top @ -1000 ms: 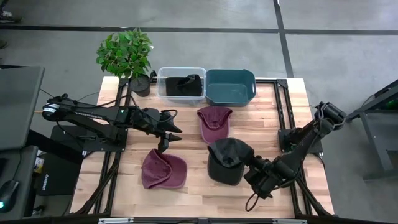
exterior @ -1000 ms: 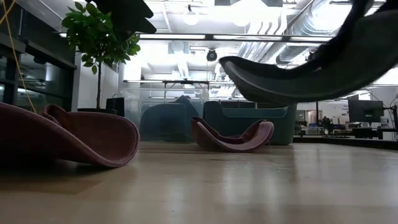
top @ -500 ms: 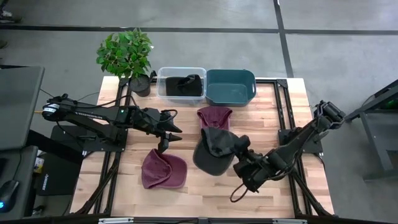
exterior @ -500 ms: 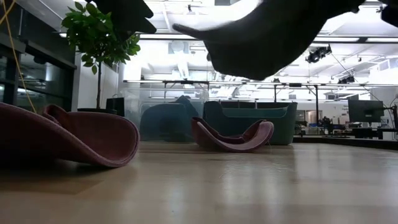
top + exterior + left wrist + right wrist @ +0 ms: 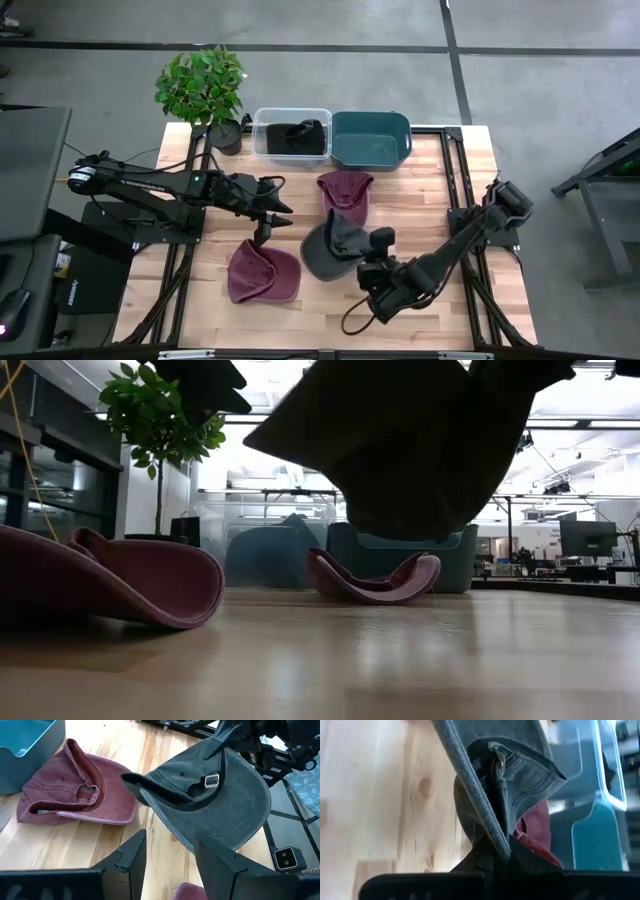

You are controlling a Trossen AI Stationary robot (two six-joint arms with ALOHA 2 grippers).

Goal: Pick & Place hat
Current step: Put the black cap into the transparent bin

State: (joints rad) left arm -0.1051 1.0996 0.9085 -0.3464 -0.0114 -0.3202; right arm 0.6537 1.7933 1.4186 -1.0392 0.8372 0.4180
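- High view puts the grey cap (image 5: 330,250) in the air over the middle of the table (image 5: 440,180), carried by my right gripper (image 5: 372,250), which is clenched on the fabric at the cap's rear edge.
- Right wrist view confirms it: the denim folds are pinched between that arm's own fingers and the cap (image 5: 495,795) hangs out ahead of them.
- I judge this as the carry step: pick done, place not yet done. The cap is clear of the wood, as the low view shows it (image 5: 410,440) hanging well above the tabletop.
- Next move, as I read it, calls for swinging it toward the far edge and over a bin, likely the teal bin (image 5: 371,140), then letting go only once the whole cap is inside the rim.
- From above, the cap's long axis runs roughly left to right across the table, with the brim end toward the left arm and the gripped end toward the right arm.
- Left wrist view shows its back strap and buckle (image 5: 211,780) facing that camera.
- 2 maroon caps lie on the wood: 1 (image 5: 343,195) just beyond the grey cap, 1 (image 5: 262,272) near the front left.
- Clear bin (image 5: 291,135) already holds 1 dark cap.
- Left gripper (image 5: 263,232) hovers near the front maroon cap, fingers parted and gripping nothing.
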